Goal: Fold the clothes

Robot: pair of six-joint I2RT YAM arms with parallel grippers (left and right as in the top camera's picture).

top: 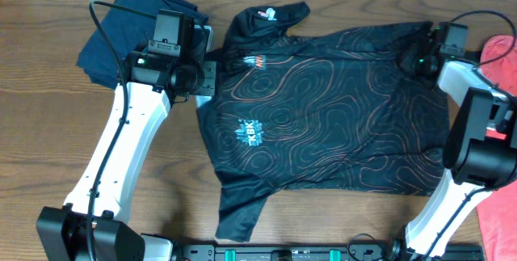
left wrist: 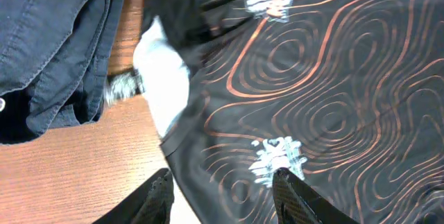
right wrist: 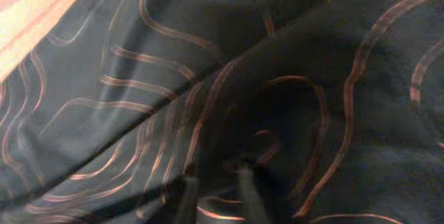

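At the far left of the wooden table [top: 48,132] lies a folded navy-blue garment [top: 121,31], its seamed edges filling the left side of the left wrist view. Just to its right the left gripper [left wrist: 222,200] hangs over the collar end of the black sports jersey [top: 323,124]. Its two dark fingers [left wrist: 161,196] stand well apart, with the jersey's edge lying loose between them and nothing pinched. A white patch [left wrist: 163,78] shows at that edge of the fabric, beside bare wood. The jersey is spread flat across the middle of the table, with the collar to the left and the hem to the right. One short sleeve [top: 275,14] points to the far side and the other [top: 238,212] to the near side. Thin orange contour lines run all over it, and a pale blue-white "KBK" logo [top: 249,132] sits on its left half. At the jersey's far right corner the right gripper [top: 422,55] is down at the cloth. In the right wrist view its blurred fingers [right wrist: 250,193] sit close together against creased fabric, but I cannot tell whether they clamp it. A coral-red garment [top: 501,51] lies at the right edge of the table.
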